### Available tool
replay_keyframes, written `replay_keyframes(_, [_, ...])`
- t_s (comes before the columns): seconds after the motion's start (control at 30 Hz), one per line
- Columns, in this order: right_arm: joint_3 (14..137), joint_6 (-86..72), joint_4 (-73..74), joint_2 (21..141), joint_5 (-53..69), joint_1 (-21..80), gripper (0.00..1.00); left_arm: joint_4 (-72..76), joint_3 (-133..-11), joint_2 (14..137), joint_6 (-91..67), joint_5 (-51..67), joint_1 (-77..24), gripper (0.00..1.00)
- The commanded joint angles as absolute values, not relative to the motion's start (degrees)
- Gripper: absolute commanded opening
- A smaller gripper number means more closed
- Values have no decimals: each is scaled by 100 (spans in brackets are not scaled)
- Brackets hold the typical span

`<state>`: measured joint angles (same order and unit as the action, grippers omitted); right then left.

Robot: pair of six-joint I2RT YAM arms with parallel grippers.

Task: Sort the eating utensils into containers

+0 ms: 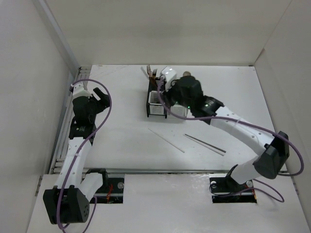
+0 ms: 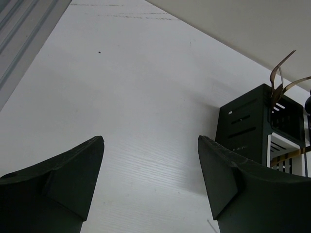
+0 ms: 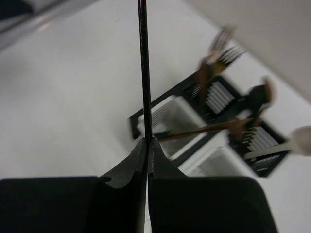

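black right gripper (image 3: 146, 141) pinches 1 dark chopstick (image 3: 143, 73) near the containers (image 3: 175, 114) — left gripper (image 2: 150, 141) spread wide

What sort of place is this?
Probably a lab robot cell, not a kitchen: white table boxed in by plain white walls, a left arm and right arm bolted at its near edge.

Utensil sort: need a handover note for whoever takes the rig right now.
Left end effector: open, empty, over the left side of the table.
Right end effector: shut on a thin dark chopstick, held upright above the caddies.
Done: brown forks stand in the caddies.
Left: drop the held chopstick in, then collect the two pale chopsticks and the dark one lying on the table.
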<state>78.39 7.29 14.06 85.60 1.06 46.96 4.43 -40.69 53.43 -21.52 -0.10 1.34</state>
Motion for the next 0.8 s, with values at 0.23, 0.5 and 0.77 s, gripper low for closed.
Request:
replay_keyframes(0.23, [6751,563,-2072,8481,9,3095,0,378,-4386,5370,-2030,-44,395,76])
replay_keyframes(0.5, [5873,132,-3321,8894,298,2646,0,325,-4570,5598,-2083,88,615,76])
replay_keyframes(0.77, [5257,-316,-4226,9264,431,2646,0,325,-4676,5774,-2083,272,668,74])
